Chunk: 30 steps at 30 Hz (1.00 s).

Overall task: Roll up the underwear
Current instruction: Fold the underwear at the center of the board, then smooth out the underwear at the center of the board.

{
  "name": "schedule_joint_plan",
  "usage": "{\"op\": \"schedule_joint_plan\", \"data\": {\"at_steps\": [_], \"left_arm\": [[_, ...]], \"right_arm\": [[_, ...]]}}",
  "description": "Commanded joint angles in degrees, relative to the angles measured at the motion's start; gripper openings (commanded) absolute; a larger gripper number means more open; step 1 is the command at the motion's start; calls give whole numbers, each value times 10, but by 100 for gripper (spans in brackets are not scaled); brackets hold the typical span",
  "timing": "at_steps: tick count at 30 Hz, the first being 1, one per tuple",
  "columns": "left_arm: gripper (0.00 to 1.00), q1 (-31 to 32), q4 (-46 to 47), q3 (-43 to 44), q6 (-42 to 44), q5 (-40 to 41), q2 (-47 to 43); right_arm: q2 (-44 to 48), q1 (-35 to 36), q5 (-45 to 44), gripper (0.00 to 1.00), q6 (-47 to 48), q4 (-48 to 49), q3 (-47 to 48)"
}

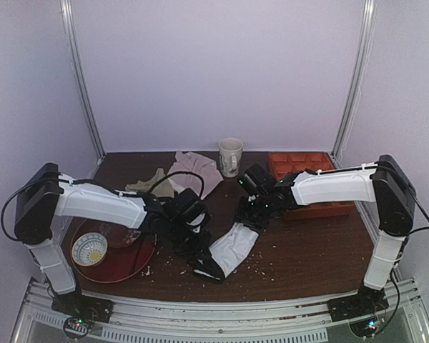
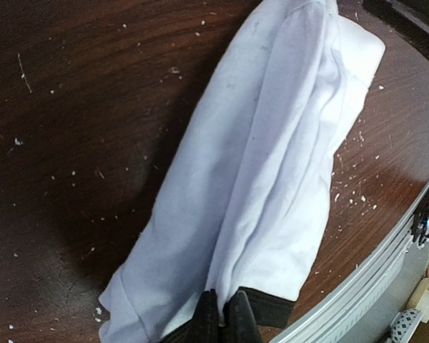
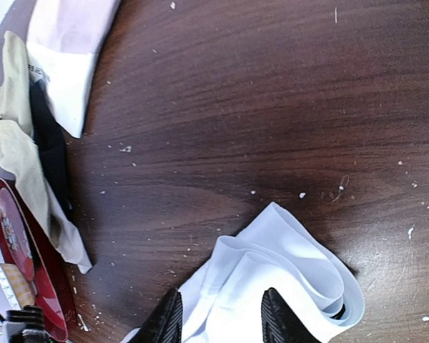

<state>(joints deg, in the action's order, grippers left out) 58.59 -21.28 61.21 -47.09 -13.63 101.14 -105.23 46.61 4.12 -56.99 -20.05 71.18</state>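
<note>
Bowl (image 1: 89, 248) sits in red plate (image 1: 129, 261), left side. Mug (image 1: 230, 156) and orange compartment tray (image 1: 322, 209) stand at the back. Worktop (image 1: 300, 250) is dark wood, strewn with pale crumbs, with lilac walls around. Underwear (image 1: 234, 246) lies mid-worktop as a long folded strip, its black-hemmed end near the front rail (image 2: 357, 286). My left claw (image 2: 220, 320) is clenched on that hem. My right claw (image 3: 225, 318) is released, fingers straddling the far folded end.

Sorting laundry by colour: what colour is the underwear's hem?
Black hem on white underwear; left wrist view shows it best.
</note>
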Motion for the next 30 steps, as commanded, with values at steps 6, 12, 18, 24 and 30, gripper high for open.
{"op": "schedule_joint_plan", "data": {"at_steps": [6, 12, 18, 24, 30], "left_arm": [[24, -9, -36, 26, 28, 24, -4], [55, -8, -91, 69, 49, 59, -36], [54, -8, -94, 110, 55, 40, -37], [37, -4, -16, 111, 25, -28, -6], [31, -1, 51, 71, -13, -66, 36]], "right_arm": [[41, -2, -20, 37, 10, -7, -16], [66, -1, -20, 36, 37, -7, -38], [63, -2, -12, 26, 70, -17, -58], [67, -14, 17, 12, 101, 14, -83], [61, -17, 121, 6, 141, 96, -100]]}}
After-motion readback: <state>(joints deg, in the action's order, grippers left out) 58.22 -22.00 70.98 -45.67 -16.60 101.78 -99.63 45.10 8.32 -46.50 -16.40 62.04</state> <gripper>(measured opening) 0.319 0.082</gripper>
